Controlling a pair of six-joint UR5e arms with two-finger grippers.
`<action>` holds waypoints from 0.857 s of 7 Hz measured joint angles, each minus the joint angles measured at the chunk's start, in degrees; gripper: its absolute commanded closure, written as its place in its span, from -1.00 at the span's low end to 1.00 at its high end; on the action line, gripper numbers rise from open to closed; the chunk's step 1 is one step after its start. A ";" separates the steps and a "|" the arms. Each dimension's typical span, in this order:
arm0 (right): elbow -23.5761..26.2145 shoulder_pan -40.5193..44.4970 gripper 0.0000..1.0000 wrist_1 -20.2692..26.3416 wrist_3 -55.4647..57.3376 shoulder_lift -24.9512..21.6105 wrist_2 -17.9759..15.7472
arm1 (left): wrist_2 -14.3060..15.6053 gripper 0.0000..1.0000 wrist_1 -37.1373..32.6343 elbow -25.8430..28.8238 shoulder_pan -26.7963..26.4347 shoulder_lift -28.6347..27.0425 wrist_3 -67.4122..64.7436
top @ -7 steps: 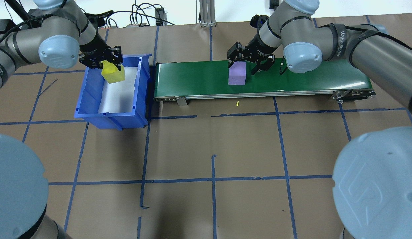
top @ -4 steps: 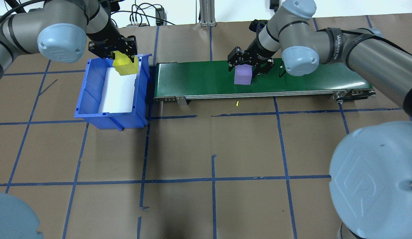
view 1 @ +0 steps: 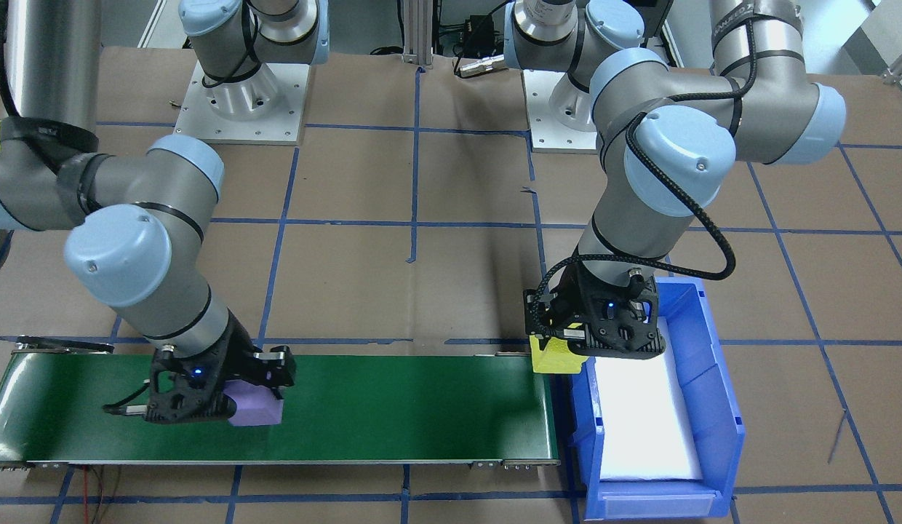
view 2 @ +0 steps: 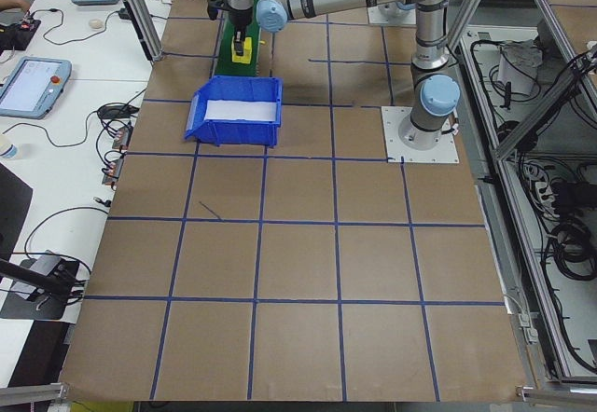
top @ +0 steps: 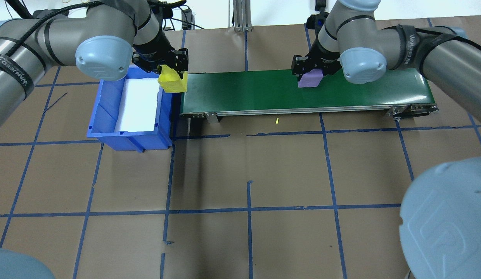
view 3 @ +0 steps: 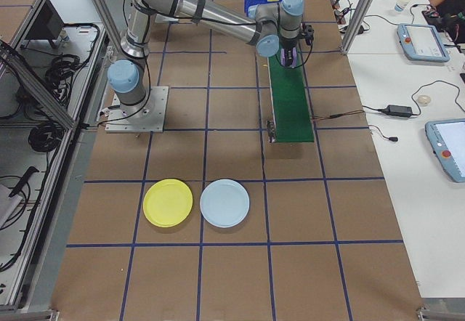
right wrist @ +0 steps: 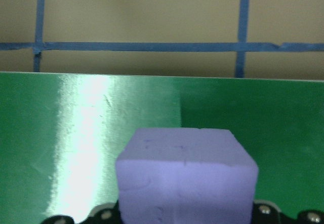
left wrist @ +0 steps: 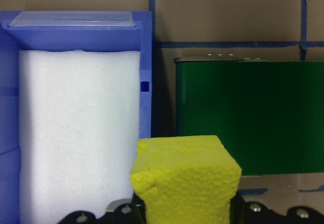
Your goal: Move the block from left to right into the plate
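Left pincer (top: 171, 69) pinches the upright yellow foam block (top: 172, 80) above the conveyor belt's (top: 263, 91) end; right pincer (top: 311, 69) pinches the purple foam block (top: 309, 78) over it.

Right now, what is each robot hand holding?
Left gripper: closed on the yellow block.
Right gripper: closed on the purple block.

A blue plastic bin (top: 108, 112) lined with a white foam pad (top: 139, 104) sits on the robot's left side of the brown paper-covered table (top: 248, 174). Just beside it, to its right, a long green conveyor belt (top: 263, 93) runs across the far part of the table. Above the gap between them hangs a yellow foam block (top: 173, 80). A purple foam block (top: 309, 78) is over the belt, past its middle. A round yellow plate (view 3: 168, 202) and a round pale blue plate (view 3: 224, 202) lie side by side beyond the belt's right end.
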 measured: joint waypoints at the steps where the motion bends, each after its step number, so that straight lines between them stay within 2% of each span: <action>1: 0.61 -3.43 0.31 2.44 -11.06 -2.87 -5.41 | -0.07 0.21 0.99 0.29 -0.27 -1.47 -0.09; 2: 1.99 -9.45 0.31 4.61 -23.63 -6.11 -8.71 | -0.10 0.21 3.66 0.69 -0.82 -4.07 -0.37; 4: 6.30 -26.69 0.30 5.74 -50.10 -10.21 -10.66 | 0.11 0.13 8.47 1.18 -2.28 -8.23 -1.67; 5: 8.07 -35.14 0.30 5.65 -60.55 -10.68 -10.56 | 0.08 -0.04 10.26 1.36 -2.51 -9.62 -2.78; 6: 9.60 -42.26 0.30 5.45 -67.78 -10.68 -10.34 | -0.04 -0.56 11.17 1.07 -2.65 -10.53 -3.70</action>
